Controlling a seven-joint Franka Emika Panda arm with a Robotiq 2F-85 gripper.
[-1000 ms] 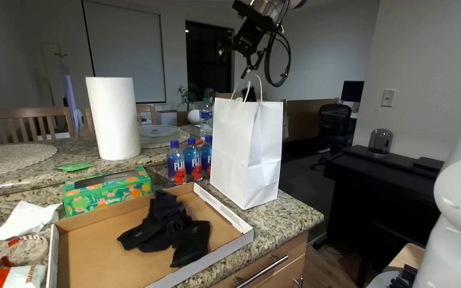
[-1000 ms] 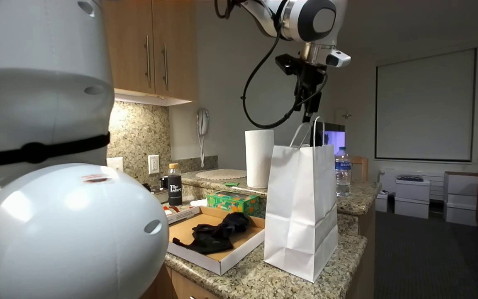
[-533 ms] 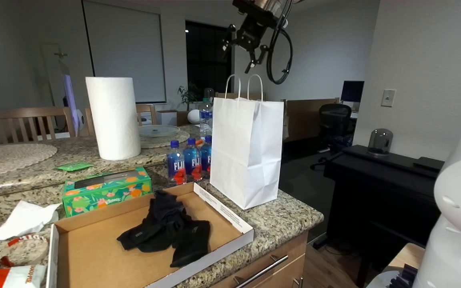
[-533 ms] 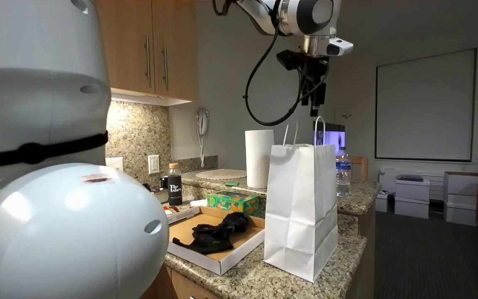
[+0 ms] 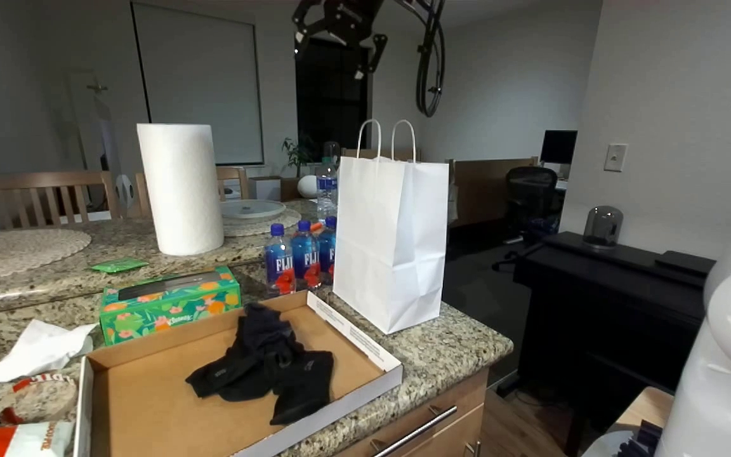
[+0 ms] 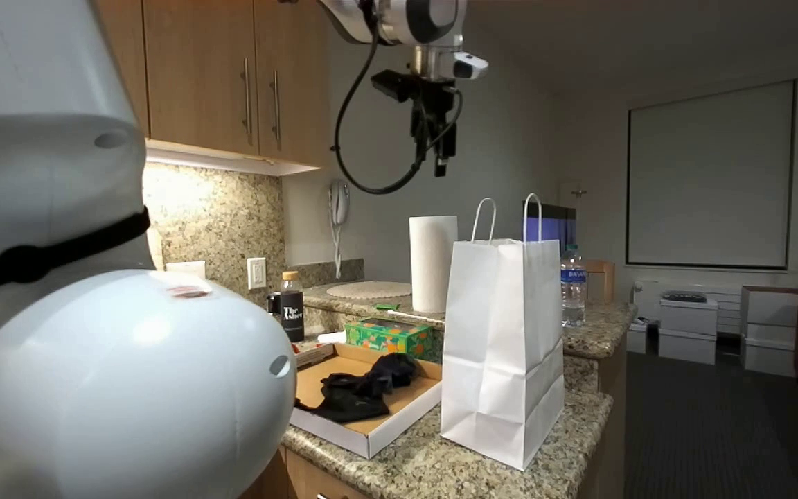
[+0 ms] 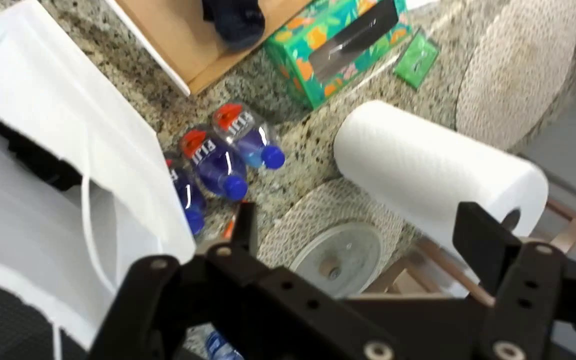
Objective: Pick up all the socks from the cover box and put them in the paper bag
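Socks [image 5: 264,365] lie in the box [image 5: 143,400] beside the bag [image 5: 386,244].

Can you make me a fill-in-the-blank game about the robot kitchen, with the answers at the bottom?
1. The gripper holds nothing, and it is ____, not shut.
2. Count the handles on the paper bag: there are ____.
3. The caps on the Fiji bottles are coloured ____.
4. Beside the cardboard box holding the dark socks, the flowery tissue box is mostly ____.

Missing words: open; two; blue; green.

Near-black socks [image 5: 264,365], white paper bag [image 5: 381,241]
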